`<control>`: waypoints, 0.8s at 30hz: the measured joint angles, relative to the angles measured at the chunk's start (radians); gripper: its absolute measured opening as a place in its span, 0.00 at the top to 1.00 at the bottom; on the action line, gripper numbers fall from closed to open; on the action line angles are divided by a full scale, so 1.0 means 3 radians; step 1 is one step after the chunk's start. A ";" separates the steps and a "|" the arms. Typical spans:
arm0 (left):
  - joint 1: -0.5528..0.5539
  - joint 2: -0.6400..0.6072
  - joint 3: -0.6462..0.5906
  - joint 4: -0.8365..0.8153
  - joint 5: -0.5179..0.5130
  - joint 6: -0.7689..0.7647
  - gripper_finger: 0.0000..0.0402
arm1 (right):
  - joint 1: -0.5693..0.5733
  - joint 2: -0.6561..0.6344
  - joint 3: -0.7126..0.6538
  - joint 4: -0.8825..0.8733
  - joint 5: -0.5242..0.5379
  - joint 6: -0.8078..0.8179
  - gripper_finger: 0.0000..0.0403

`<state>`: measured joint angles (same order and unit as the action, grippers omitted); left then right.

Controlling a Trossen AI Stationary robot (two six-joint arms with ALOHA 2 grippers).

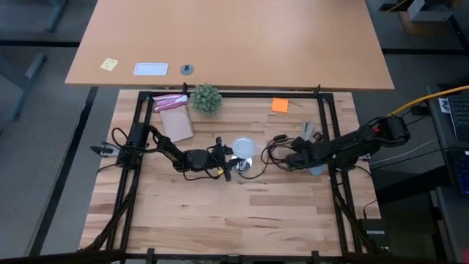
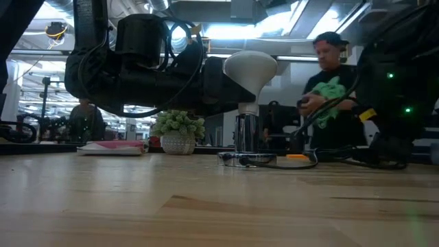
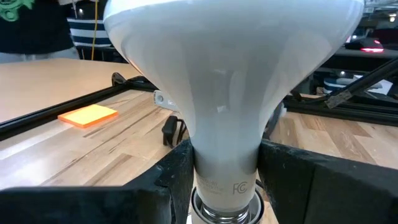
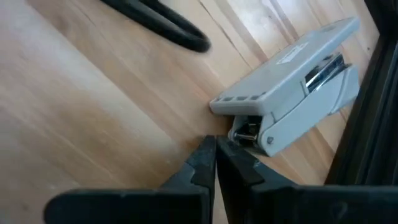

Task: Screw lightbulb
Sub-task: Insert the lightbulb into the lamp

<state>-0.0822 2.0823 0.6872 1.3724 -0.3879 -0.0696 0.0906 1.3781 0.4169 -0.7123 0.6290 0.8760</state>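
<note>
Here left hand clasps lightbulb.

Even, bright overhead light falls on the counter, with only soft shadows. In the low view, ceiling lamps glare behind the lightbulb, leaving the arm beside it silhouetted; the near counter blurs.

I see the near half of the counter bare, giving open passage along its front. At mid-counter the lightbulb stands upright, with the left gripper clamped on its neck and black cords looped just beside it. The right gripper moves near a grey stapler. Along the back edge I see a small plant, pink packets and an orange note pad.
</note>
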 joint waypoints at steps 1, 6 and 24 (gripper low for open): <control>0.0000 0.0000 0.0000 0.0000 0.0001 0.0000 0.64 | 0.0000 0.0001 0.0000 -0.0011 0.0020 0.0037 0.95; 0.0000 0.0000 0.0000 0.0000 0.0001 0.0000 0.64 | 0.0000 -0.0003 0.0030 -0.0021 0.0059 0.0046 0.95; -0.0001 0.0000 0.0000 0.0000 0.0002 -0.0001 0.64 | 0.0001 -0.0005 0.0711 -0.0673 0.0231 -0.0129 0.95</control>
<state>-0.0826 2.0823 0.6872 1.3724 -0.3873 -0.0700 0.0910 1.3766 0.6304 -0.9142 0.6983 0.8372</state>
